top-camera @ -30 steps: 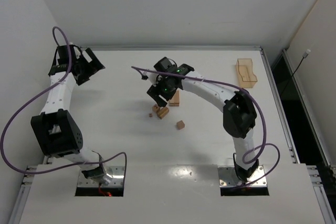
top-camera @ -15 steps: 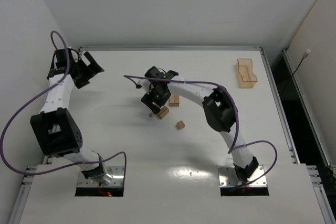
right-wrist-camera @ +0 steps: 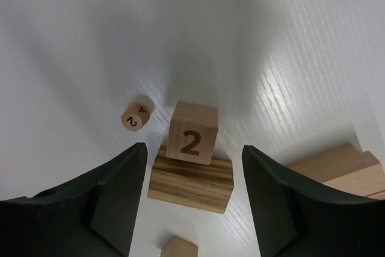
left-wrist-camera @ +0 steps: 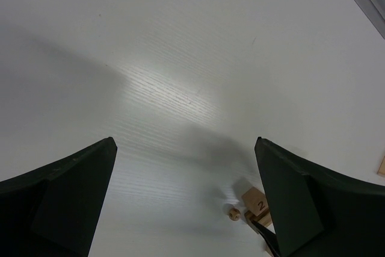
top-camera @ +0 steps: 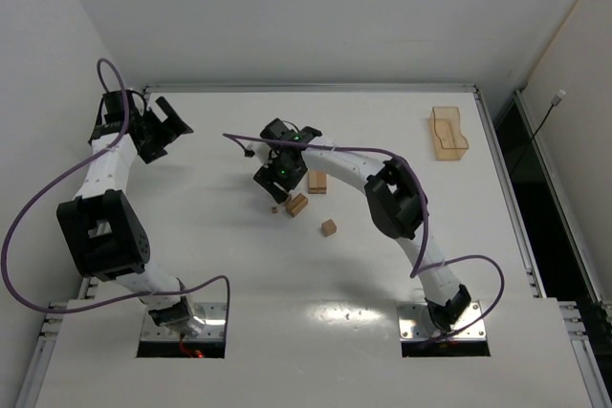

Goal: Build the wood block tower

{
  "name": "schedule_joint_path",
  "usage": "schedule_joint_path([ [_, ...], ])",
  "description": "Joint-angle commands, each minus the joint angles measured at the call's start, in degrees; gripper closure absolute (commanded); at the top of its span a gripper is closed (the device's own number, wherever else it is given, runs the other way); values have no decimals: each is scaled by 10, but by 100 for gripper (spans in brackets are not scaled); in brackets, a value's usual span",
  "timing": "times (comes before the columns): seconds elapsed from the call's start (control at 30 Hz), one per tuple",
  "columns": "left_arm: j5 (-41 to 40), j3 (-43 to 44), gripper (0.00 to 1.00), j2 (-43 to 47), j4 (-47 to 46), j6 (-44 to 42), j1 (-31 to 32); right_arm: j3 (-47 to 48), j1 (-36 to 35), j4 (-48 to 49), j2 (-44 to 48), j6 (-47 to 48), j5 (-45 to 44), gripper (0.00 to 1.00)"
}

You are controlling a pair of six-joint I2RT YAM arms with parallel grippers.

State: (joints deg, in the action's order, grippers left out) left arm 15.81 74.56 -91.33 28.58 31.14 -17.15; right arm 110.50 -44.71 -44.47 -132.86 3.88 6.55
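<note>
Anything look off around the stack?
Only a small numbered die: in the right wrist view it lies loose just left of the 2 cube, apart from it and turned askew. That cube sits squarely on its striped base block.

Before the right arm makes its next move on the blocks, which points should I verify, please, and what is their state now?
1. Right gripper open: ok.
2. Numbered block centred between its fingers: ok.
3. Numbered block sitting flat on the striped block: ok.
4. Die clear of the fingers: cannot tell, it lies close to one.
5. Left gripper open, empty: ok.
</note>
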Motion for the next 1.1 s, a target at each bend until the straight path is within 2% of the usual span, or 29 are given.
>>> schedule_joint_path([
  [0.0,12,11,0,-2,-18,12,-8,17,1,12,-7,-11,2,39],
  [0.2,18,16,0,-12,-18,12,-8,31,1,12,-26,-11,2,43],
  [0.3,23,16,0,-17,-18,12,-8,36,1,12,-31,-11,2,59],
  [0.33,23,16,0,-17,-18,12,-8,36,1,12,-31,-11,2,77],
  [0.4,23,16,0,-17,-18,12,-8,36,1,12,-31,-16,-13,96],
  [0.43,23,16,0,-17,-18,12,-8,36,1,12,-31,-16,-13,100],
  [0.63,23,11,0,-11,-18,17,-8,19,1,12,29,-56,-72,100],
  [0.73,-2,5,0,0,-18,24,-8,-10,1,12,89,-121,-120,100],
  [0.77,-2,5,0,0,-18,24,-8,-23,8,12,116,-181,-166,100],
  [0.83,-2,5,0,0,-18,30,-8,-28,15,2,141,-216,-206,100],
  [0.93,-2,5,0,0,-18,36,-8,-28,32,-25,165,-289,-206,100],
  [1.07,4,5,0,5,-18,36,-3,19,79,-78,148,-418,-196,100],
])
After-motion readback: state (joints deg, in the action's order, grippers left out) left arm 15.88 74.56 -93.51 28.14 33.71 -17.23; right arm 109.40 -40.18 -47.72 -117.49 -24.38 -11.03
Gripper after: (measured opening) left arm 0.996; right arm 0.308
